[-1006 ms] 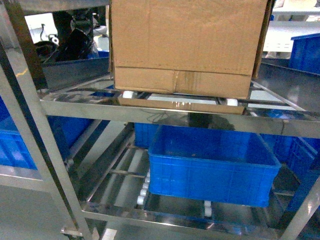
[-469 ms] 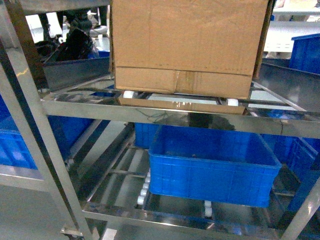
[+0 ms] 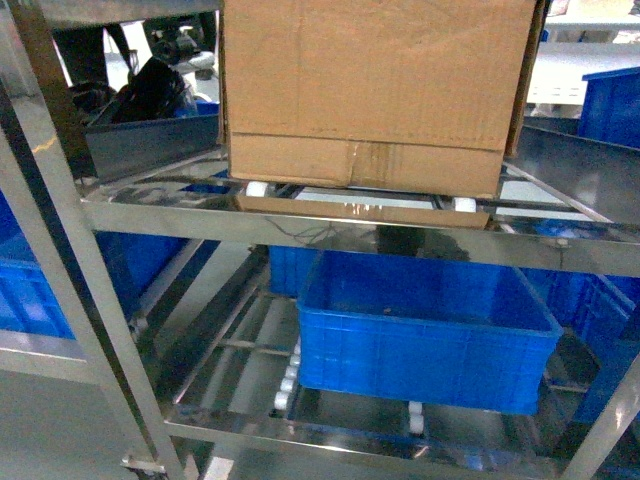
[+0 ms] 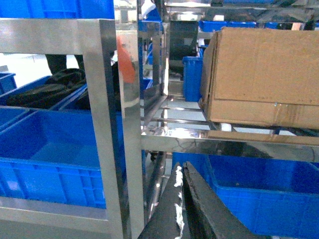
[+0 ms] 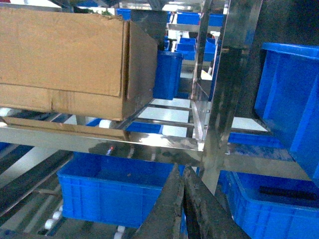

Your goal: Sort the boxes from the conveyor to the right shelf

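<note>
A large brown cardboard box (image 3: 375, 85) rests on the white rollers of the steel right shelf (image 3: 300, 222), on its upper tier; it also shows as the box (image 4: 264, 69) and the box (image 5: 65, 62) in the wrist views. My left gripper (image 4: 181, 167) is shut and empty, below and left of the box, in front of the shelf rail (image 4: 224, 147). My right gripper (image 5: 182, 169) is shut and empty, below and right of the box, near a shelf post (image 5: 219, 99). Neither gripper touches the box. The conveyor is out of view.
A blue crate (image 3: 420, 335) sits on the lower tier under the box. More blue crates (image 4: 50, 149) fill the neighbouring rack on the left, and another blue crate (image 5: 289, 94) stands on the right. Angled steel posts (image 3: 70, 250) frame the shelf front.
The box and shelf have not moved. Only dark shapes in the background at the upper left have shifted slightly.
</note>
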Controlling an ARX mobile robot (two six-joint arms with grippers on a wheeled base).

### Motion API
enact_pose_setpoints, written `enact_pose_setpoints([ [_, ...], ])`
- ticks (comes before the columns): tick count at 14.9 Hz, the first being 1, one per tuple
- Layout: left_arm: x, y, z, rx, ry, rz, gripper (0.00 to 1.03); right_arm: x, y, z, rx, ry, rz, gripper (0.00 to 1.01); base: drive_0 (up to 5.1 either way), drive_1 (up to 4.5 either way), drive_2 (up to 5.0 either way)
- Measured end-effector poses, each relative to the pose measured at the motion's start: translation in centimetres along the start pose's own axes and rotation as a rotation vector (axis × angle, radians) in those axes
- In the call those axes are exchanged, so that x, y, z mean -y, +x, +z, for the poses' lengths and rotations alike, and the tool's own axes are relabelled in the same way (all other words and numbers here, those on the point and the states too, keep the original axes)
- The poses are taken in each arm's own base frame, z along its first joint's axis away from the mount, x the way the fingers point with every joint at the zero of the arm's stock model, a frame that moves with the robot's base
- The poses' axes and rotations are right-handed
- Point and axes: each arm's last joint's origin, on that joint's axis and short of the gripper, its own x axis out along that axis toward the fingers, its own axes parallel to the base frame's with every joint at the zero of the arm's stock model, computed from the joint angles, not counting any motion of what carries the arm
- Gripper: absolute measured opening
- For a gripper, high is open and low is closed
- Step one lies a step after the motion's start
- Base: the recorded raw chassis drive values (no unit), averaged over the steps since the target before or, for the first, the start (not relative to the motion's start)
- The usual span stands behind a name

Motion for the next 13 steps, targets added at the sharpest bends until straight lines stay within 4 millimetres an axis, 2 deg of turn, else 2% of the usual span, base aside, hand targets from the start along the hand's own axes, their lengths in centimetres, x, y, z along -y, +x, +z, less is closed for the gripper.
enact_pose_setpoints([
  [9,0.0,-1.4,-0.1,-0.007,0.0,0.0,0.02,0.0,-1.5,0.0,0.0,0.0,0.0,0.02,0.0,0.0,0.0],
  [10,0.0,-2.0,-0.6,-0.056,0.001,0.001,0.02,0.0,-1.6,0.0,0.0,0.0,0.0,0.02,0.0,0.0,0.0],
  [12,0.0,-2.4,-0.1,0.0,0.001,0.0,0.02,0.0,-2.4,-0.6,-0.053,0.0,0.002,0.02,0.0,0.0,0.0],
  [13,0.0,-2.4,-0.4,-0.027,0.001,0.003,0.02,0.0,-2.7,-0.3,-0.008,0.001,0.0,0.02,0.0,0.0,0.0],
])
